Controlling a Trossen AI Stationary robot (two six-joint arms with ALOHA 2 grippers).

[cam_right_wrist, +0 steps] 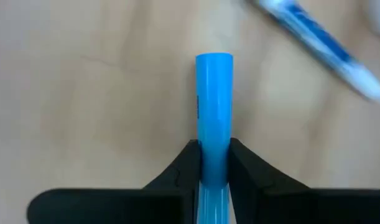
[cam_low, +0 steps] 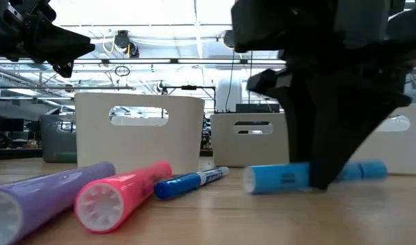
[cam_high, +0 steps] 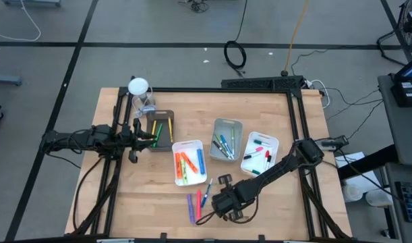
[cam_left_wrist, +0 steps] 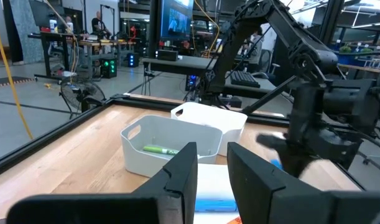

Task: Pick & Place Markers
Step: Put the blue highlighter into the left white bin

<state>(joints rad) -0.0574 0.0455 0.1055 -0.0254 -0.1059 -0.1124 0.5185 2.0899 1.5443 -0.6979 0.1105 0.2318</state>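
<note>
Trays (cam_high: 189, 162) crowd centre; front-left tabletop (cam_high: 138, 202) bare.

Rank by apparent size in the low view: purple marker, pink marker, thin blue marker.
1. purple marker and pink marker: alike, both nearest the camera, so unranked.
2. thin blue marker: smallest, lying farther back.

We see a robotics lab, pale wooden worktop (cam_high: 259, 196) in a black metal frame (cam_high: 219, 90), loose cables on grey concrete floor (cam_high: 158, 61), lit monitor screens (cam_left_wrist: 177, 18) and equipment benches (cam_left_wrist: 71, 40) behind.

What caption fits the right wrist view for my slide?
Right hand closed on a light blue marker being lifted off the wooden table, a blue-and-white pen lying nearby.
</note>
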